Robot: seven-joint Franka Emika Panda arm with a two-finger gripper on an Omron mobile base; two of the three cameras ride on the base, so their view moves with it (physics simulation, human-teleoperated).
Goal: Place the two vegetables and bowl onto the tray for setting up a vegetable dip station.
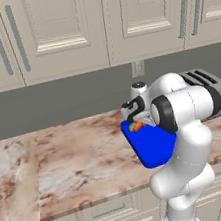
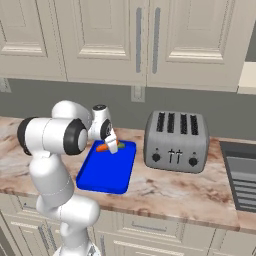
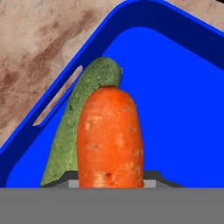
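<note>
Blue and bright, the tray [image 2: 107, 172] lies flat on the marbled brown worktop [image 1: 65, 165], just left of a grey four-slot toaster [image 2: 176, 141] in the right base view. The white robot arm bends over the tray's far end, with its fingers [image 2: 113, 148] low above that end. In the hand view an orange carrot [image 3: 110, 138] rises from between the finger tips at the bottom edge, so the fingers appear closed on the carrot. A green cucumber [image 3: 83, 120] lies just beside the carrot, along the tray's rim next to a slot handle; the two seem to touch, the carrot overlapping the cucumber's side. From the left base view, orange and green show at the tray's far corner under the hand. Cream cabinet doors [image 1: 54, 30] hang above a grey back wall.
</note>
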